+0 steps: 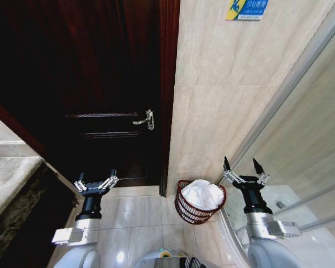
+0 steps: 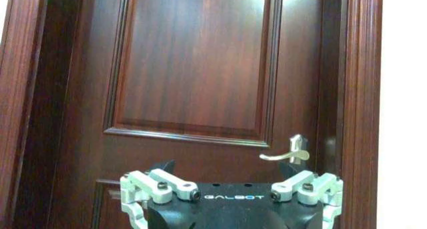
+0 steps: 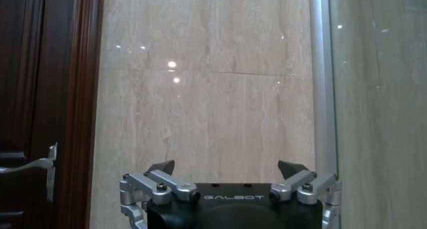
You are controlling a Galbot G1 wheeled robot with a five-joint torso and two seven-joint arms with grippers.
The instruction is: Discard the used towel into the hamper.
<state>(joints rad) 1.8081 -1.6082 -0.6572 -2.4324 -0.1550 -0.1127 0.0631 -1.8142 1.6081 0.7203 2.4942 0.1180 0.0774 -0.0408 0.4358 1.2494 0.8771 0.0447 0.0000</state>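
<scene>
The hamper (image 1: 185, 211), a small dark reddish-brown wire basket, stands on the floor against the beige wall. A crumpled white towel (image 1: 202, 194) lies inside it, bulging above the rim. My left gripper (image 1: 96, 180) is held up to the left of the hamper, open and empty, facing the dark wooden door. To the right of the hamper my right gripper (image 1: 243, 163) is raised, open, with nothing between its fingers. In the left wrist view the left gripper (image 2: 227, 166) points at the door; in the right wrist view the right gripper (image 3: 227, 165) points at the wall.
A dark wooden door (image 1: 100, 84) with a metal lever handle (image 1: 146, 119) is shut ahead on the left. A glass shower partition (image 1: 301, 139) with a metal frame runs along the right. A stone counter (image 1: 11, 173) edges the left. Glossy tiled floor (image 1: 139, 223) lies between the arms.
</scene>
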